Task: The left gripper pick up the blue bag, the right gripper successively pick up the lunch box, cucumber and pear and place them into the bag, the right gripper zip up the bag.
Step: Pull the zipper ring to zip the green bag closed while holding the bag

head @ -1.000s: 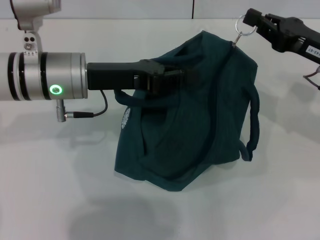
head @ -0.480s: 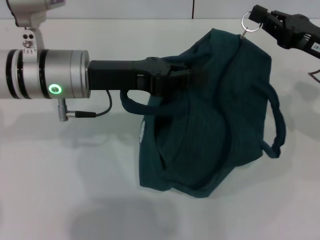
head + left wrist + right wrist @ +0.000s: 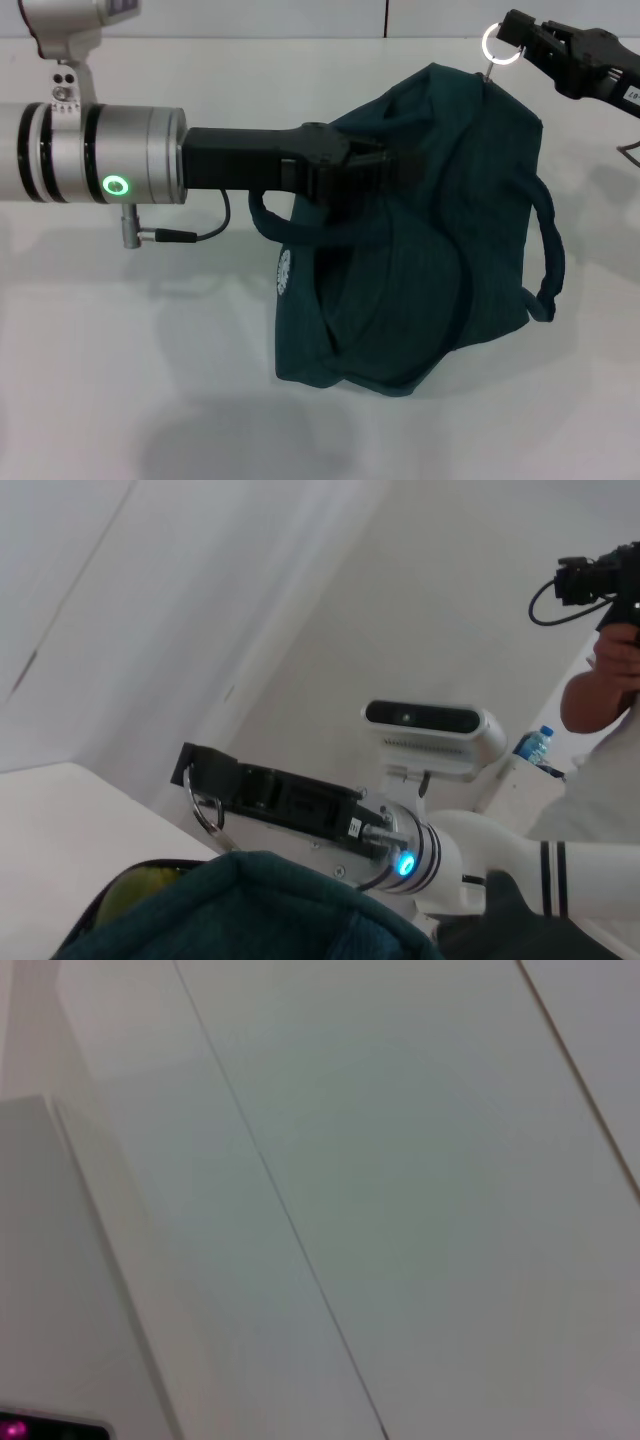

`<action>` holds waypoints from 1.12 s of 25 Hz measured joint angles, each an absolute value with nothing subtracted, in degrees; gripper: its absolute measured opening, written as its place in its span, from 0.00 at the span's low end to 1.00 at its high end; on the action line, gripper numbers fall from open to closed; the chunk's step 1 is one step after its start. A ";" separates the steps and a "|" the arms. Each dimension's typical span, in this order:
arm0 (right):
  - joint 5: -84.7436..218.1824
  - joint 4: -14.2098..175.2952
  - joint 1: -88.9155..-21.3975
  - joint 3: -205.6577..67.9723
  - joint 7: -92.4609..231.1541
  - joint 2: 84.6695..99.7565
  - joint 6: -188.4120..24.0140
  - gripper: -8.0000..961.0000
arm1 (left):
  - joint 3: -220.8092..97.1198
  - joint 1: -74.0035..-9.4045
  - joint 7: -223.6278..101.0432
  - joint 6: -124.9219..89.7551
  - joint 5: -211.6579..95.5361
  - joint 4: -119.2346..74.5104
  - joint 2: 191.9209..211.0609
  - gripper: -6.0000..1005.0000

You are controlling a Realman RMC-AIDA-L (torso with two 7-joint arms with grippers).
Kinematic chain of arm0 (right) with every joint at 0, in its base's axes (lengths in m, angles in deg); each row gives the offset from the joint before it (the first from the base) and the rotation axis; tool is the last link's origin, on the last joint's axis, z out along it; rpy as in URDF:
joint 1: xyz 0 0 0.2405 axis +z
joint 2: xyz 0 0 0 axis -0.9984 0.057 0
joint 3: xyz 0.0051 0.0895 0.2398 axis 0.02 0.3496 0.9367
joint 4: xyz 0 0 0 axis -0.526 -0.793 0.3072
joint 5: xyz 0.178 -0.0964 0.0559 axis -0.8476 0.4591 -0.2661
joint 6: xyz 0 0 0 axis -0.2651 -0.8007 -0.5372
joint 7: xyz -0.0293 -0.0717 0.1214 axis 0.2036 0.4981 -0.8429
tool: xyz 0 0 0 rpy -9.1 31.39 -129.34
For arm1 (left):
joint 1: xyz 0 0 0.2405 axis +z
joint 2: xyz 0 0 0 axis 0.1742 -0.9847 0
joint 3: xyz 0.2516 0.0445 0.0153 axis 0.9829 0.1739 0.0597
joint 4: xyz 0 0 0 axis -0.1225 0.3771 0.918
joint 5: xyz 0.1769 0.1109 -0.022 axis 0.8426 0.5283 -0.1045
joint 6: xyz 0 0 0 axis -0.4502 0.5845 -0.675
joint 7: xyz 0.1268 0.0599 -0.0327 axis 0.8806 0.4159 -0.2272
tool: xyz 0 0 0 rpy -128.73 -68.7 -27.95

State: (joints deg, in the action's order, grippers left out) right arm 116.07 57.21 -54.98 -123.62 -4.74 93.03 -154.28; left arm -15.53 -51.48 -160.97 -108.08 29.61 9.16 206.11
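The blue bag [image 3: 430,260] hangs in the air above the white table, sagging. My left gripper [image 3: 385,160] reaches in from the left and is shut on the bag's upper edge, near one looped handle [image 3: 275,220]. At the upper right, my right gripper [image 3: 515,30] is shut on the silver zipper ring [image 3: 498,45] at the bag's top corner. The left wrist view shows the bag's top [image 3: 260,900], the right gripper [image 3: 200,780] with the zipper ring [image 3: 205,808], and a yellow-green rounded surface [image 3: 135,895] in the bag's opening. The lunch box and cucumber are hidden.
The white table [image 3: 120,350] lies under the bag, with the bag's shadow on it. The bag's second handle [image 3: 550,250] dangles on the right side. A person with a camera [image 3: 605,660] stands behind the robot in the left wrist view.
My left gripper has carried the bag to the right. The right gripper and the zipper ring shifted slightly right with it. Little has moved in the last half second.
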 joint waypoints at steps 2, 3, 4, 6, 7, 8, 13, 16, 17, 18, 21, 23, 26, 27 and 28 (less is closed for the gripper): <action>116.07 57.22 -54.99 -123.62 -4.88 93.07 -154.69 0.02 | -14.95 -51.48 -160.84 -108.08 29.55 9.13 206.16 0.06; 116.07 57.22 -54.99 -123.62 -4.95 93.13 -154.92 0.02 | -14.68 -51.49 -160.83 -108.07 29.48 9.10 206.19 0.06; 116.07 57.22 -54.98 -123.62 -5.00 93.17 -155.12 0.02 | -14.10 -51.50 -160.81 -107.79 29.37 9.09 206.24 0.06; 116.06 57.22 -54.90 -123.62 -5.10 93.24 -155.74 0.02 | -13.78 -51.50 -160.81 -107.45 29.35 9.09 206.25 0.06; 116.06 57.22 -54.89 -123.62 -5.12 93.26 -156.00 0.02 | -13.52 -51.51 -160.80 -107.19 29.34 9.09 206.26 0.06; 116.06 57.22 -54.87 -123.63 -5.23 93.28 -156.40 0.02 | -13.29 -51.52 -160.79 -106.97 29.33 9.08 206.26 0.06; 116.12 57.22 -54.80 -123.65 -8.82 92.98 -157.41 0.02 | -12.46 -51.86 -159.61 -106.47 28.98 7.97 206.36 0.06; 116.39 57.22 -54.73 -123.94 -12.24 92.61 -157.01 0.02 | -10.14 -52.05 -158.79 -106.47 26.65 7.54 206.36 0.06; 116.56 57.23 -54.68 -124.10 -13.61 92.42 -156.75 0.02 | -8.91 -52.06 -158.67 -106.47 25.54 7.58 206.36 0.06; 116.88 57.25 -54.54 -124.27 -15.52 92.18 -156.51 0.02 | -8.13 -52.07 -158.62 -106.47 24.79 7.67 206.36 0.06; 118.55 57.48 -54.12 -124.36 -20.39 91.64 -156.21 0.02 | -6.11 -52.06 -158.58 -106.88 22.81 8.18 206.31 0.06; 119.44 57.68 -54.02 -124.36 -22.43 91.37 -156.37 0.02 | -5.01 -52.06 -158.55 -107.74 21.44 8.50 206.27 0.06; 119.66 57.76 -54.33 -124.36 -23.09 91.30 -156.92 0.02 | -4.09 -52.16 -158.47 -108.48 20.55 9.17 206.25 0.06; 119.67 57.77 -54.47 -124.36 -23.12 91.30 -157.15 0.02 | -3.91 -52.25 -158.46 -108.52 20.52 9.27 206.25 0.06; 119.67 57.78 -54.52 -124.35 -23.12 91.30 -157.29 0.02 | -3.66 -52.39 -158.46 -108.55 20.50 9.30 206.25 0.06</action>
